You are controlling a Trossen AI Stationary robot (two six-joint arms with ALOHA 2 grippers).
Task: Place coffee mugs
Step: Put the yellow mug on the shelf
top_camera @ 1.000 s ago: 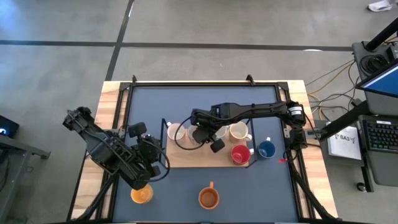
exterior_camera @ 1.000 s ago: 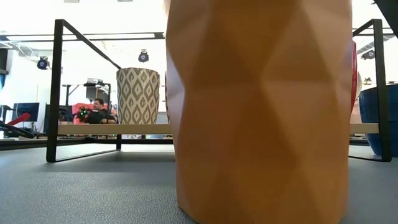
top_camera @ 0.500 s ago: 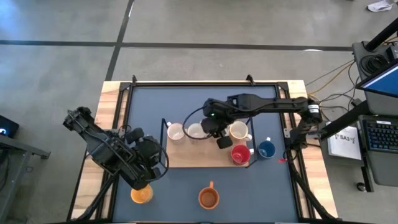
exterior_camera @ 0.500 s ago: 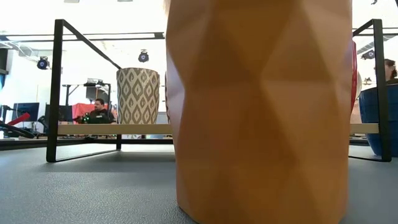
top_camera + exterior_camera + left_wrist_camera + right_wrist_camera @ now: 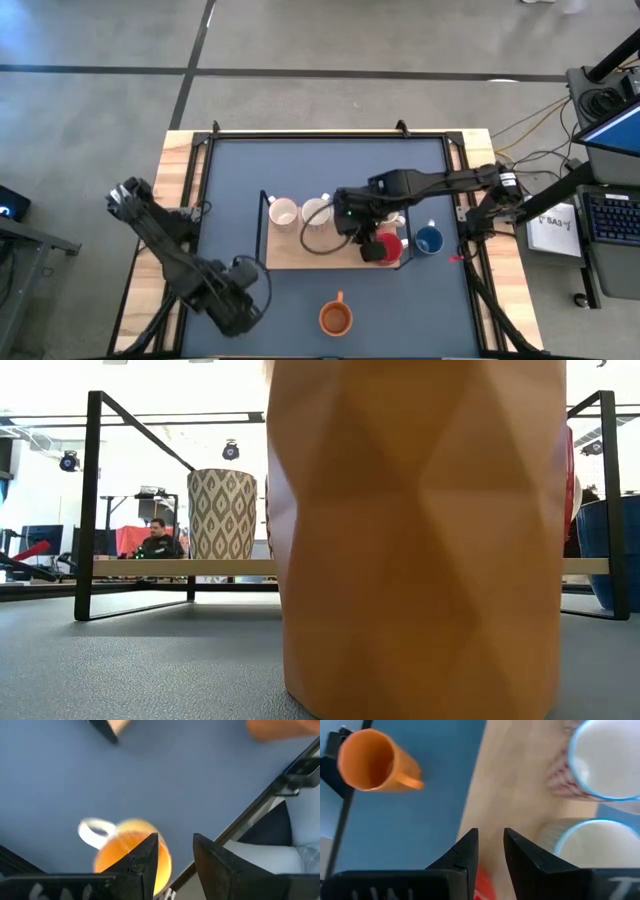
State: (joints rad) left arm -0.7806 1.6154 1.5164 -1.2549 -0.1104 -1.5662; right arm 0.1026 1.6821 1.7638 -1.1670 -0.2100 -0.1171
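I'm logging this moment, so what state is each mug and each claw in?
Left claw: open, empty, above a mug.
Right claw: open, empty, over the board.
Orange mug: upright under the left claw, not gripped.
Second orange mug: upright, empty, on the mat.
White mug: upright on the board.
Second white mug: upright on the board.
Red mug: upright on the board.
Blue mug: upright on the mat.

Left arm: runs from its base at the counter's left edge diagonally toward the near-left corner, wrist bent downward. Left end effector [image 5: 238, 305] points down over the near-left part of the counter; fingers [image 5: 145, 862] apart with a narrow gap.

Right arm: reaches in from the counter's right edge, stretched leftward to the middle. Right end effector [image 5: 352, 218] angled down; fingers [image 5: 461, 854] slightly parted, nothing between them.
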